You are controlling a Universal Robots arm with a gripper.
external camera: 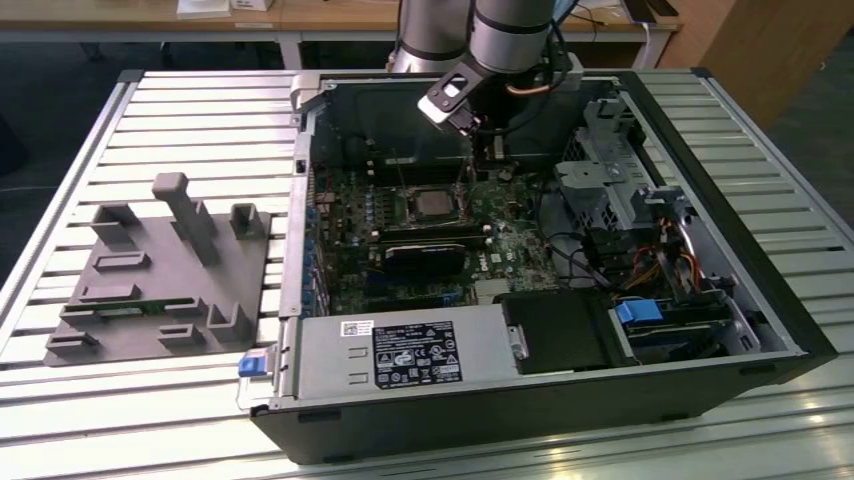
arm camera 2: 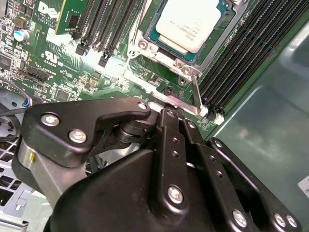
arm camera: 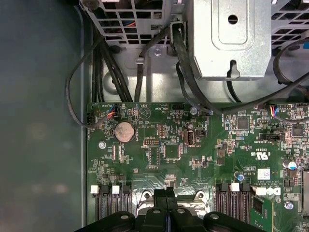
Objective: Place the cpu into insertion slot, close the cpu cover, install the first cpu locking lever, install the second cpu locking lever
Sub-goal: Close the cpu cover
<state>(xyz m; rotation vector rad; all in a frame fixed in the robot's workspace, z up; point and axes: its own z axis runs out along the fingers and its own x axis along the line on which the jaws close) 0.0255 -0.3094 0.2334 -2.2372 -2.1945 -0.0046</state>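
The gripper has its two fingers pressed together. In the first wrist view the fingertips meet along a thin dark seam with nothing visible between them. In the second wrist view a thin silver locking lever stands just beside the tips, angled up off the board. Whether the tips touch it is hard to say, because the gripper's black body hides the lever's lower end.

Past the lever, the cpu sits in the insertion slot, pale metal face up. The cpu cover appears to lie down around its edge, though the far half of chip and frame is cut off by the picture's border. Long black memory slots run close along one side of the socket, and beyond them is the grey-green case wall, so room on that side is tight.

In the first wrist view the motherboard lies open ahead of the fingers (a round coin cell is its plainest landmark). Black cables and a metal drive cage crowd its far edge.

In the exterior view the arm reaches down into the open computer case on a slatted table. A grey fixture tray sits well apart from the case, toward the exterior view's left.
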